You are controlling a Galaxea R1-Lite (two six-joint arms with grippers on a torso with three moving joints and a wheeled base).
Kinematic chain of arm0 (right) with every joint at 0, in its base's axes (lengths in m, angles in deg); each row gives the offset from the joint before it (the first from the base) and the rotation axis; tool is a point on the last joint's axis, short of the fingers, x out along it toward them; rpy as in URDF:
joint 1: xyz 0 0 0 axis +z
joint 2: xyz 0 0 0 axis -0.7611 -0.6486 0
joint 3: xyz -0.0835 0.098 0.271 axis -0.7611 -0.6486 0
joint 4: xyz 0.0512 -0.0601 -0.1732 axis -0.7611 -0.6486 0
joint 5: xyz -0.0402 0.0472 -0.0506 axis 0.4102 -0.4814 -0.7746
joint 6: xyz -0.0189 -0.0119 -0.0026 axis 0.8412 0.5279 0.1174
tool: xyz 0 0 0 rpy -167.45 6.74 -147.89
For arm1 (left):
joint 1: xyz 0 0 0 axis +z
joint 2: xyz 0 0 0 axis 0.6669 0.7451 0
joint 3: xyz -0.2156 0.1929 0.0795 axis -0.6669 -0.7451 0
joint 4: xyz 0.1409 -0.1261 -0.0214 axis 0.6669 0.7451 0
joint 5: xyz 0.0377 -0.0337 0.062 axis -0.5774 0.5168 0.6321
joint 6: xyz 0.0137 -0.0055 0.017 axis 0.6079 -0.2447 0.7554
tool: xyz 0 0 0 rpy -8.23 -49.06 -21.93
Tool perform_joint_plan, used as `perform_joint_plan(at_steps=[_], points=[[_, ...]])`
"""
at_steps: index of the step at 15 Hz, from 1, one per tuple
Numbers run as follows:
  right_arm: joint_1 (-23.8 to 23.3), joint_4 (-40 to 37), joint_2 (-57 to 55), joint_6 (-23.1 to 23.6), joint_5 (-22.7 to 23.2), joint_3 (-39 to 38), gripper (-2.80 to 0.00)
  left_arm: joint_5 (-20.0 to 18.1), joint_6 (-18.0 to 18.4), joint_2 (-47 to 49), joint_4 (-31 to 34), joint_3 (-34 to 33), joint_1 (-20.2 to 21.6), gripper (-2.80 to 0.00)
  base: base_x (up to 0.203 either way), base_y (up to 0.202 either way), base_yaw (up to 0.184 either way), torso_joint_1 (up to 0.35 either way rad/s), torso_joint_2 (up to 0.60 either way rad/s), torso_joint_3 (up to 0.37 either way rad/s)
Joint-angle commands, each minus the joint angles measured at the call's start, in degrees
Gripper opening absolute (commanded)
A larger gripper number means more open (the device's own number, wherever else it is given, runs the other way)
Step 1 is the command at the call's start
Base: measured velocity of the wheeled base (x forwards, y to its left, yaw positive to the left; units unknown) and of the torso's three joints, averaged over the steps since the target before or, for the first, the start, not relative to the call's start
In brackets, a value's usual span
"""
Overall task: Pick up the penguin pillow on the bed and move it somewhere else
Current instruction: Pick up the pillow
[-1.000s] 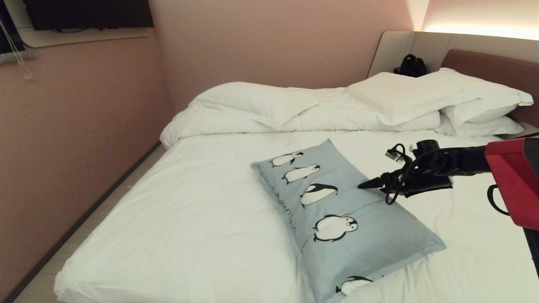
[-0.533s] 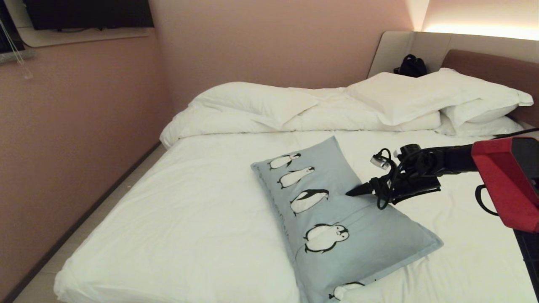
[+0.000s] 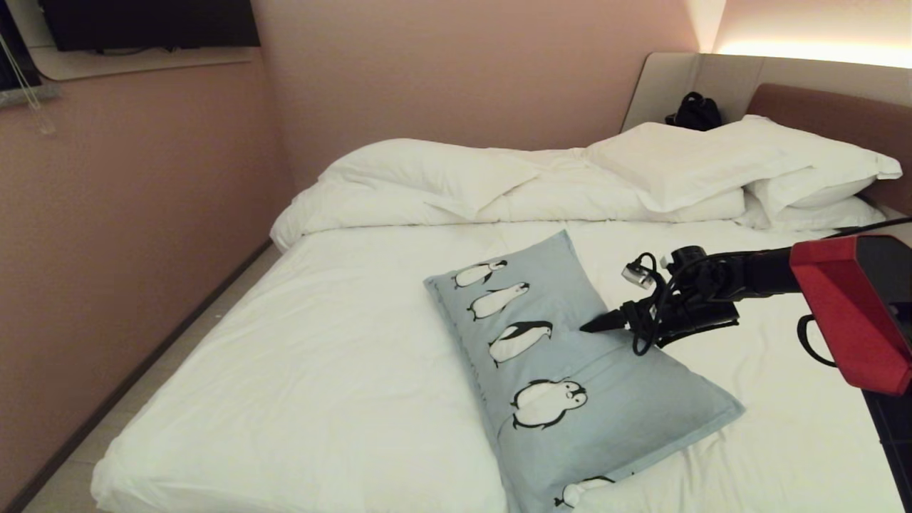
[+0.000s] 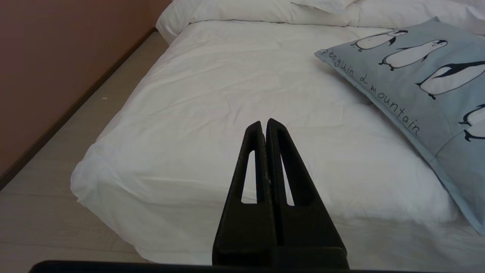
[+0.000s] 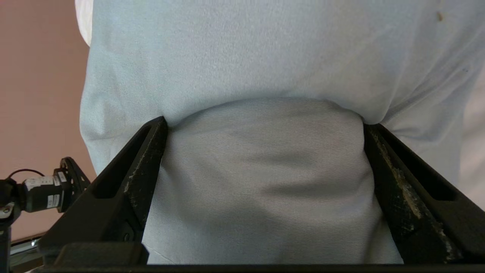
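Observation:
The penguin pillow point(image 3: 641, 399) lies slantwise on the white sheet of the bed point(image 3: 320, 370), its row of penguins facing up. My right gripper point(image 3: 591, 329) reaches in from the right onto the pillow's far long side. In the right wrist view this gripper point(image 5: 264, 124) is open wide, its fingers pressed into the light blue pillow point(image 5: 265, 57), and a fold of fabric bulges between them. My left gripper point(image 4: 264, 123) is shut and is held level in front of the bed's near edge, apart from the pillow point(image 4: 416, 76).
A folded white duvet point(image 3: 442, 178) and white pillows point(image 3: 712, 164) fill the far side of the bed below the brown headboard point(image 3: 833, 114). A black bag point(image 3: 695, 110) sits on the ledge behind. A pink wall point(image 3: 142, 214) and a floor strip point(image 3: 142, 385) run along the left.
The right gripper has moved left and a little down, further onto the pillow. The pillow has slid slightly left with it. The left gripper's earlier state is not shown.

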Motion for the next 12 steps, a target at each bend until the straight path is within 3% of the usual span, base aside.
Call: perform_joint_plan(at_steps=[1, 12], points=[[0.44, -0.07, -0.22, -0.41, 1.61, 0.01, 0.00, 0.03, -0.06, -0.02, -0.03, 0.00, 0.01, -2.80, 0.000, 0.000, 0.000, 0.000, 0.00, 0.000], [0.88, 2.81, -1.40, -2.50, 2.41, 0.01, 0.00, 0.03, 0.00, -0.02, -0.03, 0.00, 0.01, -2.80, 0.000, 0.000, 0.000, 0.000, 0.00, 0.000]])
